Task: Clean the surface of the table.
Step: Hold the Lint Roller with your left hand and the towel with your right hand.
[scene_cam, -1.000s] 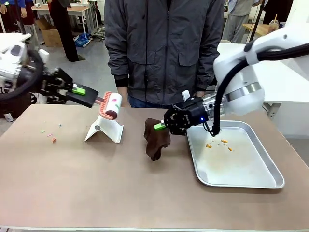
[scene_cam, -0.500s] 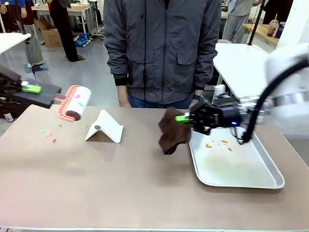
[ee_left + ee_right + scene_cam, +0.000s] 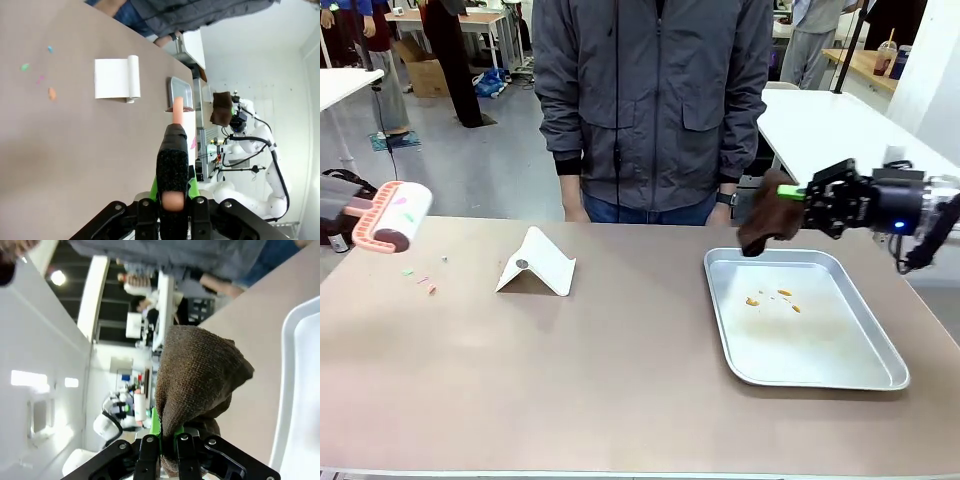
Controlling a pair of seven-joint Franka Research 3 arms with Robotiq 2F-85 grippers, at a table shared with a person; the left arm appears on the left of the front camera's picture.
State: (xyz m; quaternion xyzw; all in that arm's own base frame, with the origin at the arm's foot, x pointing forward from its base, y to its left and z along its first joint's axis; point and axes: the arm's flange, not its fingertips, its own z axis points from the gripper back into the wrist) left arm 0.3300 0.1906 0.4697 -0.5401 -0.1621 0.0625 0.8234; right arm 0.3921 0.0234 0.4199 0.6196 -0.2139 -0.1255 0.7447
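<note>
Left gripper [image 3: 173, 199]: clamping the lint roller [image 3: 392, 218] by its handle, holding it lifted near the coloured scraps [image 3: 420, 278], probably staging a rolling pass.
Right gripper [image 3: 792, 192]: pinching shut on the brown cloth [image 3: 765, 222], dangling it above the metal tray [image 3: 880, 372].
Table [image 3: 620, 370]: spanning the foreground, carrying scraps at its left end.
Tray contents: orange crumbs [image 3: 772, 297] lying inside.
Obstruction: white folded stand [image 3: 537, 264] sitting near the scraps.

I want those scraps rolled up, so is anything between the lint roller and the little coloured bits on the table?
Nothing visible. The lint roller in the left gripper hangs near the coloured bits on the table; the white stand sits off to their side.
</note>
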